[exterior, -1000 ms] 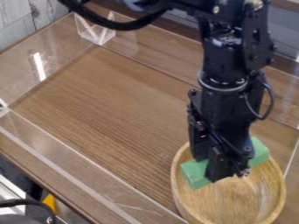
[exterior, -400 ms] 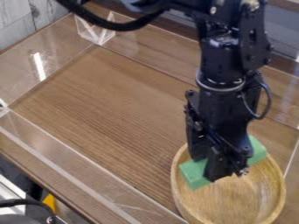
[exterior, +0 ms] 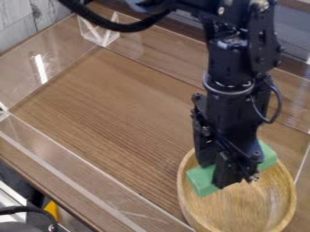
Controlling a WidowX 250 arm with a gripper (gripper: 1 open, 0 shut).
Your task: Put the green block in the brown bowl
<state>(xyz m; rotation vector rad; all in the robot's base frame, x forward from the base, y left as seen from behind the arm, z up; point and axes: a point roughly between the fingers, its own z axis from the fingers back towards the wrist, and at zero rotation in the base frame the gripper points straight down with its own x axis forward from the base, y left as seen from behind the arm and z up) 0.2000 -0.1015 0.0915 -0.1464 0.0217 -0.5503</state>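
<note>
Camera view shows the gripper (exterior: 233, 169) pointing straight down over the brown bowl (exterior: 281, 207), its jaws partly closed on the green block (exterior: 204, 180), which hangs over the bowl's ten-o'clock side. The placing step appears nearly done; the next move likely calls for opening the jaws and lifting clear of the counter (exterior: 109, 109).
</note>
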